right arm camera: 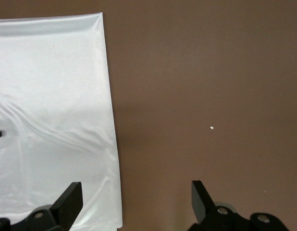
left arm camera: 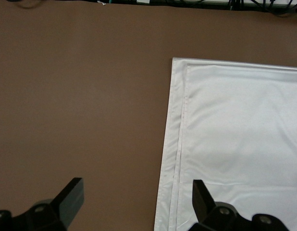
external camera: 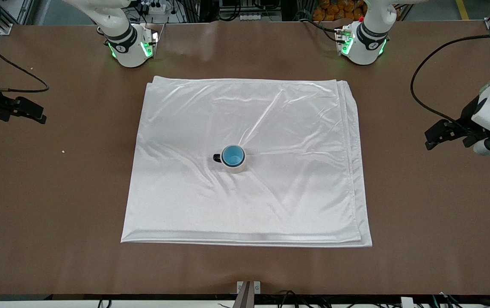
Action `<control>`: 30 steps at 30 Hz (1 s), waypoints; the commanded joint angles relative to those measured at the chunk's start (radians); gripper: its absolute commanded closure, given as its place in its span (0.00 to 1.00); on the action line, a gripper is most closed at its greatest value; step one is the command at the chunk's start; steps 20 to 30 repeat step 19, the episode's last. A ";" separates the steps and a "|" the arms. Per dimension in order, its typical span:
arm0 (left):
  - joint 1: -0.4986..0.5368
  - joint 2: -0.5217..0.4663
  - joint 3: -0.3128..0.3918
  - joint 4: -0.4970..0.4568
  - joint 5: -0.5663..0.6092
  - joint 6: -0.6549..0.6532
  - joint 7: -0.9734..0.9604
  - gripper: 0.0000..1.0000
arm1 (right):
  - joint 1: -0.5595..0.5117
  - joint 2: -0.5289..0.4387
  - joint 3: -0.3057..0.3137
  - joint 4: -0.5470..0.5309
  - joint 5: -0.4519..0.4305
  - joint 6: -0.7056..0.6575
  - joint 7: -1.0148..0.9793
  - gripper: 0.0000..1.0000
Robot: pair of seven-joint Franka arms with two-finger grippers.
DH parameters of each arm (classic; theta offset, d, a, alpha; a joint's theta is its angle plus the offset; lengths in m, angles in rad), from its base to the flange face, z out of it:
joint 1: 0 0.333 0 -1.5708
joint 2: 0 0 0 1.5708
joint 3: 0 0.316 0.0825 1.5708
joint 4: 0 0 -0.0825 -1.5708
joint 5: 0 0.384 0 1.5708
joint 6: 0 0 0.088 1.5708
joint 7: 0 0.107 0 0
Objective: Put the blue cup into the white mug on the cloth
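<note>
Blue cup (external camera: pixel 233 155) upright inside white mug (external camera: pixel 237 166), mid-cloth (external camera: pixel 287 128) — dark handle toward right arm's end. Left gripper (external camera: pixel 435 139) and right gripper (external camera: pixel 31 112) — jaws spread, empty, over bare table (external camera: pixel 420 214).

Sole obstacle mid-cloth (external camera: pixel 270 192): white mug (external camera: pixel 235 164) w/ blue cup (external camera: pixel 232 155).

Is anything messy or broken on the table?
Nothing broken or spilled. The blue cup sits upright inside the white mug on the cloth, which is only lightly wrinkled. The left gripper and right gripper wait open, off the cloth.
</note>
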 commanded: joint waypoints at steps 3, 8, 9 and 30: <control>-0.001 -0.044 -0.007 -0.031 0.005 0.006 0.020 0.00 | -0.016 -0.016 0.011 -0.013 -0.004 -0.006 0.006 0.00; 0.001 -0.051 -0.008 -0.030 0.009 0.004 0.020 0.00 | -0.016 -0.016 0.011 -0.013 -0.004 -0.007 0.006 0.00; 0.001 -0.052 -0.008 -0.030 0.008 0.004 0.022 0.00 | -0.016 -0.017 0.011 -0.013 -0.004 -0.007 0.006 0.00; 0.001 -0.052 -0.010 -0.030 0.009 -0.002 0.022 0.00 | -0.016 -0.016 0.011 -0.013 -0.003 -0.007 0.006 0.00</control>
